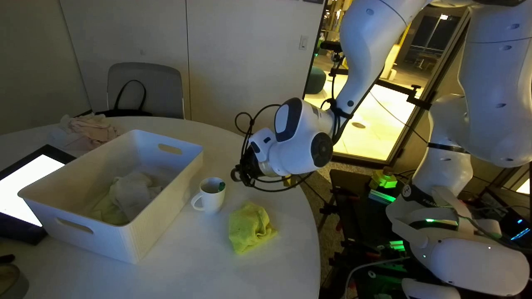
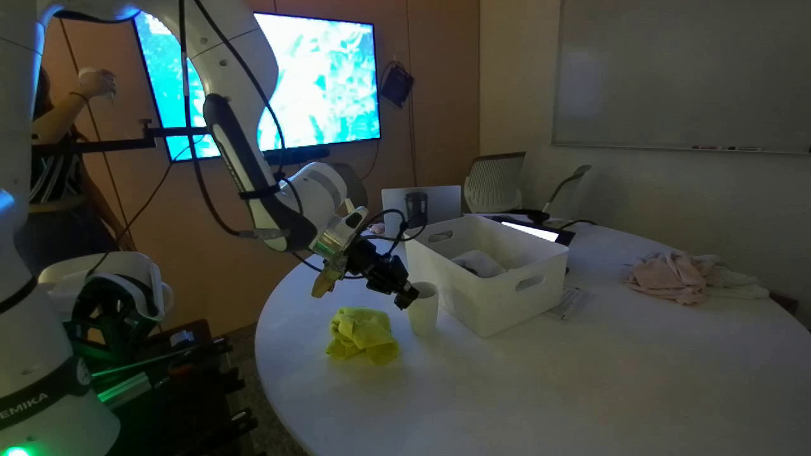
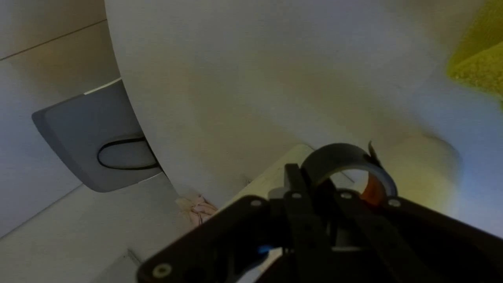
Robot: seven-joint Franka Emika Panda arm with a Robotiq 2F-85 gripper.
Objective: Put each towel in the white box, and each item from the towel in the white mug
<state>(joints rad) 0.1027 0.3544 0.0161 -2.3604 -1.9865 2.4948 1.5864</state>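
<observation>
Between the fingers (image 3: 294, 181) and the box (image 1: 164, 220), the mug (image 1: 213, 199) stands upright on the bench (image 1: 199, 270); fingers are clamped on 1 dark ring (image 3: 340, 154), near the mug; judged need: shift boxward until the ring is over the mug

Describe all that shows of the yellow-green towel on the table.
The towel is bright yellow-green, soft-looking cloth, nubby in the wrist view, crumpled into a loose heap with raised folds. It lies on the white table; the white mug stands between it and the white box. Only the table visibly touches it. Whether anything sits within its folds is hidden.
</observation>
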